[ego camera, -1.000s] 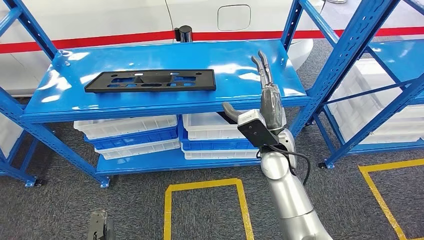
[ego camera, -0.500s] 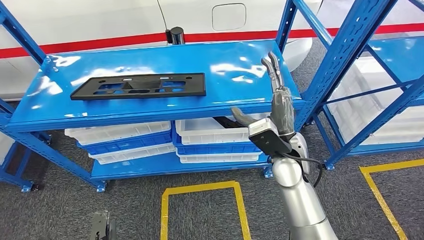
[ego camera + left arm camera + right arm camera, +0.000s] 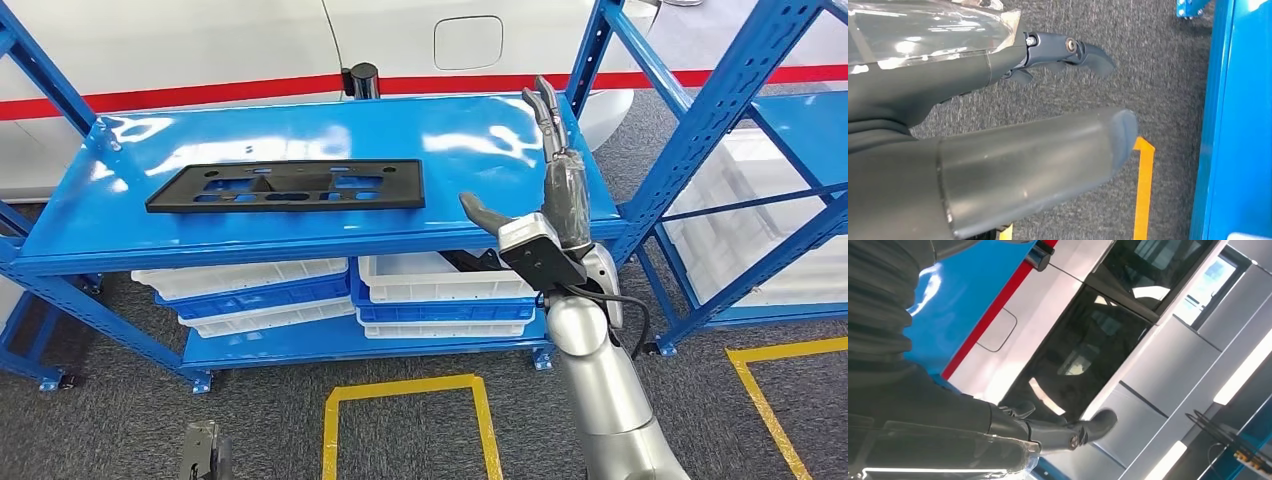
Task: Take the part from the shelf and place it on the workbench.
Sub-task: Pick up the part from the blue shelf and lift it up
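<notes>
the part was a long, flat black panel with several cut-outs along its middle, lying flat on the top deck of the blue shelf, toward the left half and close to the near edge. it looked like moulded plastic: probably light and fairly stiff, though long enough that it might flex or tip if lifted from one end alone. its surface seemed matt, so grip was likely to be fair, but lying flush on the glossy deck it offered little to get under. the better holds, by my judgement, were the near long edge, where it could be drawn out past the shelf lip, or the right end, which lay nearest the raised hand; the cut-outs might also give fingers a purchase.

the right hand stood upright over the right part of the deck, well apart from the part, fingers straight and pointing to the far side, thumb splayed out to the left. it was released, holding nothing. the silver forearm rose from the near right, in front of the white bins on the lower tier.

the left hand hung low over grey carpet and a yellow floor line, unclenched with fingers apart and nothing in them.
</notes>
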You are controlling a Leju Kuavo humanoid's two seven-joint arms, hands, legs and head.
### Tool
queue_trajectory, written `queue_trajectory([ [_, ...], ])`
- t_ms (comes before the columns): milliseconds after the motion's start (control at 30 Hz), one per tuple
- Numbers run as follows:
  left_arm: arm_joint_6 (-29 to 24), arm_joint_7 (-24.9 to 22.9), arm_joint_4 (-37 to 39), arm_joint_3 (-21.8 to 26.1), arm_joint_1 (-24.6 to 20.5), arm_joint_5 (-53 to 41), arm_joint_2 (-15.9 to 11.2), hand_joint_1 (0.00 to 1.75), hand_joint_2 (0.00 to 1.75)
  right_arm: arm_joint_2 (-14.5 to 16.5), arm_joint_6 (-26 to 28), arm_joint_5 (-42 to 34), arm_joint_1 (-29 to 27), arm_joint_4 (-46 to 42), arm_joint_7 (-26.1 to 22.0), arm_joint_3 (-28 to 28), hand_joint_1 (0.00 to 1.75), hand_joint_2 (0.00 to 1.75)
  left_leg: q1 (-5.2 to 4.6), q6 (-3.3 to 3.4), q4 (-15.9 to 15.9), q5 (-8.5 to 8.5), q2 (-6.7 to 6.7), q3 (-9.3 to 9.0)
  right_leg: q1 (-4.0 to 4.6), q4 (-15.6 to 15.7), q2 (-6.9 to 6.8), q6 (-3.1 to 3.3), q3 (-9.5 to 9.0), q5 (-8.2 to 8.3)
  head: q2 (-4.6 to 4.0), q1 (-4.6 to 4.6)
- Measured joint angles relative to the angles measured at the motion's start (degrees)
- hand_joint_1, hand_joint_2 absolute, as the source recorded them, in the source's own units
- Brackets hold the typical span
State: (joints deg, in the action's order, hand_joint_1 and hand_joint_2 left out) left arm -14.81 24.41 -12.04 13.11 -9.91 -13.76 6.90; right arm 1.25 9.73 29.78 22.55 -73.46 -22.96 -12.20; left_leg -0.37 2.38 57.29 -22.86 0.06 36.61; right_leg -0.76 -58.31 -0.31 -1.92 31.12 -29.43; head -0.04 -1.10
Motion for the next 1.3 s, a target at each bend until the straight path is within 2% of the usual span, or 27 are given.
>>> queue_trajectory([
  [33, 0.02, 0.00, 0.00, 0.09, -0.07, -0.03, 0.01, 0.00, 0.00, -0.04, -0.01, -0.05, 0.27, 0.03, -0.02, -0.01, 0.00, 1.75, 0.13, 0.19, -0.38, 0.11, -0.10, -0.34, 0.02, -1.52, 0.00, -0.01, 0.71, -0.78, 0.00, -0.03],
  [67, 0.05, 0.00, 0.00, 0.17, -0.12, -0.07, 0.02, 0.00, 0.00, -0.09, -0.02, -0.09, 0.45, 0.15, -0.03, -0.03, 0.00, 1.75, 0.25, 0.36, -0.61, 0.12, -0.20, -0.59, -0.02, -4.44, 0.02, 0.14, 2.29, -1.95, 0.00, -0.05],
  [133, 0.15, 0.00, 0.00, 0.28, -0.17, -0.10, 0.02, 0.00, 0.00, -0.16, -0.06, -0.22, 0.68, 0.58, -0.05, -0.10, 0.00, 1.75, 0.17, 0.62, -0.62, -0.09, -0.52, -0.70, -0.01, -12.12, 0.08, 0.33, 6.77, -4.22, 0.00, -0.07],
  [167, 0.22, 0.00, 0.00, 0.31, -0.12, -0.10, 0.04, 0.00, 0.00, -0.17, -0.07, -0.31, 0.70, 0.88, -0.07, -0.14, 0.00, 1.75, 0.16, 0.67, -0.61, -0.22, -0.74, -0.76, -0.02, -14.73, 0.09, 0.15, 8.65, -4.59, 0.00, -0.07],
  [200, 0.29, 0.01, 0.00, 0.33, -0.07, -0.11, 0.05, 0.00, 0.00, -0.17, -0.07, -0.40, 0.78, 1.14, -0.11, -0.19, 0.00, 1.75, 0.16, 0.66, -0.58, -0.37, -0.97, -0.85, -0.04, -15.17, 0.10, -0.25, 9.49, -4.06, 0.00, -0.08],
  [233, 0.36, 0.03, 0.00, 0.35, -0.03, -0.11, 0.07, 0.00, 0.00, -0.17, -0.07, -0.50, 0.94, 1.38, -0.19, -0.22, 0.00, 1.75, 0.18, 0.57, -0.53, -0.52, -1.21, -1.00, -0.09, -13.28, 0.10, -0.82, 9.16, -2.63, 0.00, -0.08],
  [267, 0.41, 0.05, 0.00, 0.39, -0.01, -0.11, 0.07, 0.00, 0.00, -0.17, -0.07, -0.60, 1.21, 1.58, -0.28, -0.27, 0.00, 1.75, 0.21, 0.41, -0.40, -0.73, -1.43, -1.17, -0.17, -9.58, 0.10, -1.43, 7.88, -0.63, 0.00, -0.08],
  [300, 0.45, 0.09, 0.00, 0.47, -0.01, -0.11, 0.07, 0.00, 0.00, -0.17, -0.07, -0.70, 1.55, 1.76, -0.38, -0.33, 0.00, 1.75, 0.15, 0.14, -0.15, -1.01, -1.63, -1.25, -0.23, -5.69, 0.11, -1.78, 6.35, 1.25, 0.00, -0.08],
  [333, 0.47, 0.13, 0.00, 0.58, -0.01, -0.11, 0.05, 0.00, 0.00, -0.13, -0.09, -0.81, 1.88, 1.95, -0.46, -0.42, 0.00, 1.75, 0.05, -0.16, 0.15, -1.30, -1.78, -1.26, -0.26, -2.55, 0.15, -1.77, 5.00, 2.70, 0.00, -0.07],
  [367, 0.48, 0.16, 0.00, 0.69, 0.00, -0.11, 0.04, 0.00, 0.00, -0.05, -0.11, -0.90, 2.13, 2.10, -0.52, -0.52, 0.00, 1.75, -0.06, -0.40, 0.42, -1.56, -1.88, -1.20, -0.28, -0.68, 0.18, -1.50, 4.15, 3.52, 0.00, -0.05],
  [433, 0.48, 0.23, 0.00, 0.84, 0.08, -0.11, 0.00, 0.00, 0.00, 0.13, -0.16, -0.97, 2.40, 2.32, -0.56, -0.69, 0.00, 1.75, -0.24, 0.00, 0.71, -1.82, -1.94, -1.07, -0.30, -0.08, 0.24, -0.78, 3.80, 3.87, 0.00, -0.02],
  [500, 0.48, 0.27, 0.00, 0.89, 0.14, -0.11, -0.03, 0.00, 0.00, 0.29, -0.18, -0.97, 2.62, 2.42, -0.56, -0.79, 0.00, 1.75, -0.25, 0.64, 0.66, -1.83, -1.86, -1.15, -0.27, -0.05, 0.33, -0.59, 3.78, 3.95, 0.00, 0.01],
  [633, 0.48, 0.32, 0.00, 0.92, 0.12, -0.11, -0.04, 0.00, 0.00, 0.46, -0.18, -0.97, 2.88, 2.69, -0.57, -0.85, 0.00, 1.75, -0.21, 0.59, 0.31, -1.82, -1.64, -1.43, -0.09, -0.05, 0.46, -0.40, 3.74, 3.87, 0.00, 0.02],
  [833, 0.55, 0.33, 0.00, 0.96, 0.13, -0.17, 0.03, 0.00, 0.00, 0.45, -0.18, -0.97, 2.94, 2.77, -0.58, -0.85, 0.00, 1.75, -0.09, -0.60, 0.20, -1.82, -1.57, -1.47, 0.11, -0.09, 0.46, -0.27, 3.73, 3.80, 0.00, 0.01],
  [1000, 0.72, 0.33, 0.00, 1.10, 0.13, -0.20, 0.09, 0.00, 0.00, 0.44, -0.25, -0.92, 2.95, 2.77, -0.56, -0.87, 0.00, 1.75, -0.23, -0.91, 0.24, -1.82, -1.55, -1.43, -0.02, -0.06, 0.44, -0.27, 3.66, 3.80, 0.00, 0.01],
  [1067, 0.78, 0.33, 0.00, 1.19, 0.14, -0.13, 0.08, 0.00, 0.00, 0.55, -0.44, -0.78, 3.07, 2.75, -0.50, -0.98, 0.00, 1.75, -0.44, -0.32, 0.11, -1.90, -1.55, -1.55, -0.33, 0.46, 0.44, -0.56, 3.37, 3.99, 0.00, 0.03],
  [1133, 0.78, 0.37, 0.00, 1.34, 0.19, 0.09, 0.09, 0.00, 0.00, 0.75, -0.65, -0.61, 3.37, 2.73, -0.42, -1.15, 0.00, 1.75, -0.24, 0.54, -1.31, -1.37, -1.45, -2.61, -0.44, 0.46, 0.41, -0.84, 3.24, 3.93, 0.00, -0.03],
  [1167, 0.79, 0.39, 0.00, 1.48, 0.18, 0.25, 0.12, 0.00, 0.00, 0.83, -0.73, -0.54, 3.61, 2.74, -0.39, -1.24, 0.00, 1.75, -0.06, 0.84, -2.15, -0.98, -1.36, -3.24, -0.32, -0.68, 0.40, -0.75, 3.70, 3.34, 0.00, -0.08],
  [1200, 0.83, 0.43, 0.00, 1.61, 0.18, 0.39, 0.14, 0.00, 0.00, 0.85, -0.79, -0.50, 3.82, 2.78, -0.38, -1.35, 0.00, 1.75, 0.13, 1.00, -2.74, -0.70, -1.29, -3.69, -0.31, -3.16, 0.39, -0.53, 4.88, 2.23, 0.00, -0.14],
  [1267, 0.93, 0.48, 0.00, 1.84, 0.22, 0.55, 0.20, 0.00, 0.00, 0.84, -0.85, -0.47, 4.02, 3.03, -0.37, -1.55, 0.00, 1.75, 0.19, 1.12, -2.89, -0.66, -1.23, -3.82, -0.43, -10.52, 0.40, -0.25, 8.63, -0.67, 0.00, -0.17],
  [1300, 0.97, 0.50, 0.00, 1.91, 0.31, 0.57, 0.22, 0.00, 0.00, 0.80, -0.86, -0.47, 3.99, 3.21, -0.37, -1.63, 0.00, 1.75, 0.26, 1.04, -2.85, -0.72, -1.24, -3.79, -0.57, -13.44, 0.39, -0.42, 10.20, -1.54, 0.00, -0.17],
])
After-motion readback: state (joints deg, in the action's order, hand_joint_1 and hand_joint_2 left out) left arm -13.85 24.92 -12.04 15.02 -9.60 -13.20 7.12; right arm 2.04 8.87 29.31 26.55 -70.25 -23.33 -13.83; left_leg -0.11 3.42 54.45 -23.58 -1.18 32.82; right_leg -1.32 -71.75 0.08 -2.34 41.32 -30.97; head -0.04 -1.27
